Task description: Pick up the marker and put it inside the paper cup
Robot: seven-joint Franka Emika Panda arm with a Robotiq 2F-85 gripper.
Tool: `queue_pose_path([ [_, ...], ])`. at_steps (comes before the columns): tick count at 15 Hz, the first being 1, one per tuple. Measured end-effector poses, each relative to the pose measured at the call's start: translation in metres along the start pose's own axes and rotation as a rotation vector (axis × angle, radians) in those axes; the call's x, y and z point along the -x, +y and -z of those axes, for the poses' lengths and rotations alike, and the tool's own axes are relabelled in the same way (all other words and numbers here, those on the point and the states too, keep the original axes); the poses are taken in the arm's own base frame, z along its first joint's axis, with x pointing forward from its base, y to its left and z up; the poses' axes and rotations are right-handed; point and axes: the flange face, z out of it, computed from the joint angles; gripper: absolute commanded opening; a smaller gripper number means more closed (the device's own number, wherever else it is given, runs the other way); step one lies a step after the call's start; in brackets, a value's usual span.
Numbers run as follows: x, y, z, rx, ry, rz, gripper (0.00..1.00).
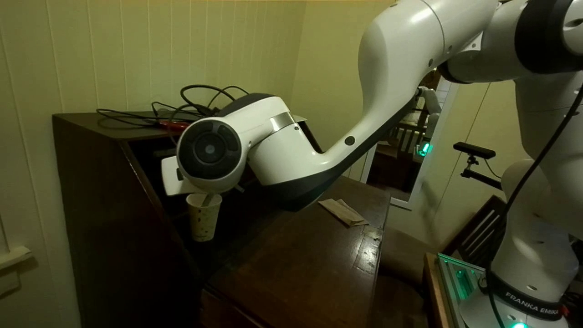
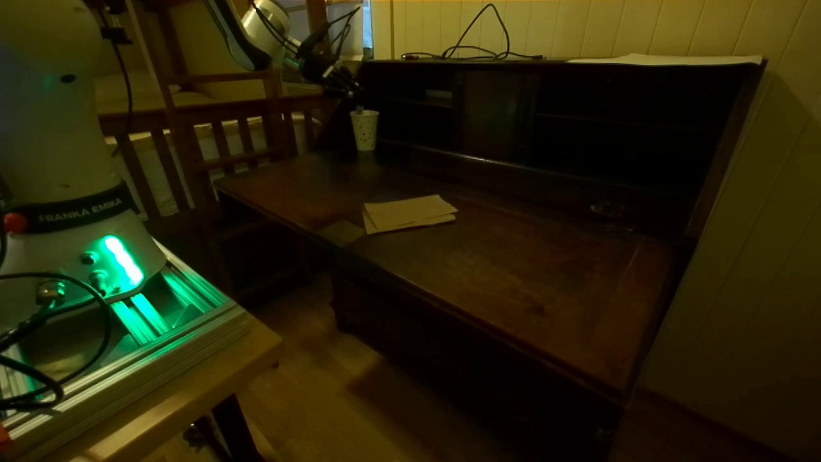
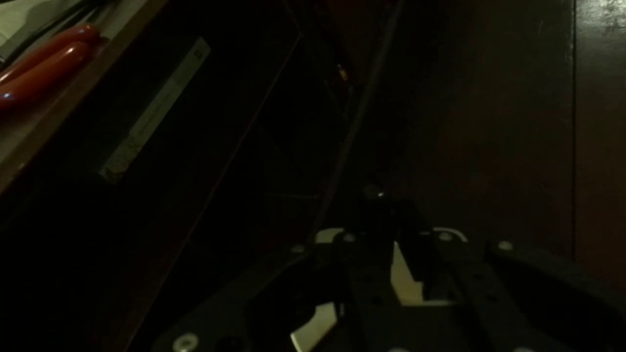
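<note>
The thin, straight marker (image 1: 208, 199) lies directly below the black fingers (image 3: 414, 244), its long axis slanting steeply down and its lower part within the mouth of the small, speckled, white tapered paper cup (image 1: 203, 222), which stands upright beneath them. The fingers of the black gripper (image 2: 355, 92) are nearly together, apparently on the marker's upper end, though the contact itself is too dark to make out. The coming move, probably release, turns on this vertical alignment: parted here, the fingers should drop the marker inside the rim, whereas sideways motion could tip the cup.
</note>
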Motion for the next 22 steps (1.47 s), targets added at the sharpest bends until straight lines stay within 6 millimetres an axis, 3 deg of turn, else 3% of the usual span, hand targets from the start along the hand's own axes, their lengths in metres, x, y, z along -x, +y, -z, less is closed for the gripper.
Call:
queue_pose_path([
  [6, -0.005, 0.014, -0.002, 0.002, -0.005, 0.032, 0.97],
  [9, 0.017, 0.02, 0.006, -0.08, 0.0, 0.042, 1.0],
  [11, 0.053, 0.031, 0.019, -0.164, 0.06, -0.002, 1.0],
  [14, 0.127, 0.049, 0.032, -0.259, 0.159, -0.122, 1.0],
  [18, 0.23, 0.049, 0.024, -0.402, 0.269, -0.305, 1.0],
  [20, 0.259, 0.045, 0.019, -0.431, 0.294, -0.353, 1.0],
  [22, 0.259, 0.042, 0.021, -0.434, 0.3, -0.355, 1.0],
])
